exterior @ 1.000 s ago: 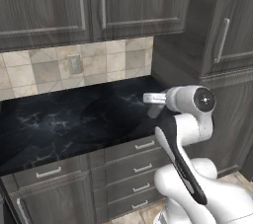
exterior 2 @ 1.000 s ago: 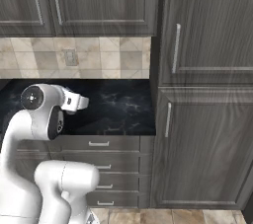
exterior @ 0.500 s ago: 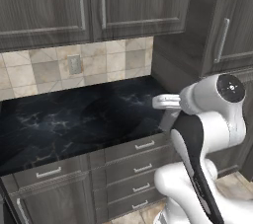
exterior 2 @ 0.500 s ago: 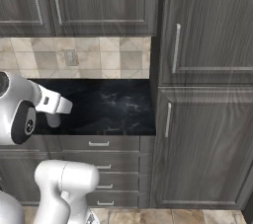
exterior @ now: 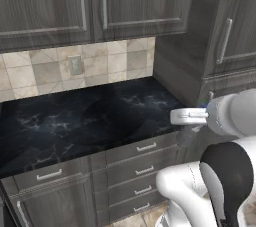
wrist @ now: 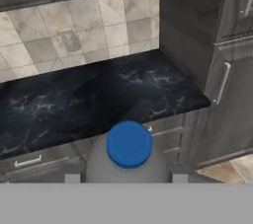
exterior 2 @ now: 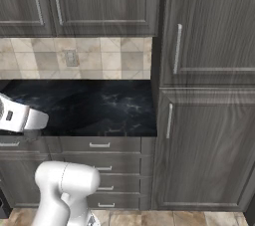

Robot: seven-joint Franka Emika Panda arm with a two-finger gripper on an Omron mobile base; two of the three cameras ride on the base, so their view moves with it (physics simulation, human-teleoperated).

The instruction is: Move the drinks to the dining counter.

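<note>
We see the black counter at left, then our gripper clamped on the bottle, cap up, held off the counter's front edge so it rides upright toward the dining counter, we judge.

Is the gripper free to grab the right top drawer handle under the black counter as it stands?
Probably not. The gripper has its jaws shut on the blue-capped bottle, leaving no grip for the right top drawer handle; the path itself looks open.

The bottle is cut off below its shoulders (body hidden).
</note>
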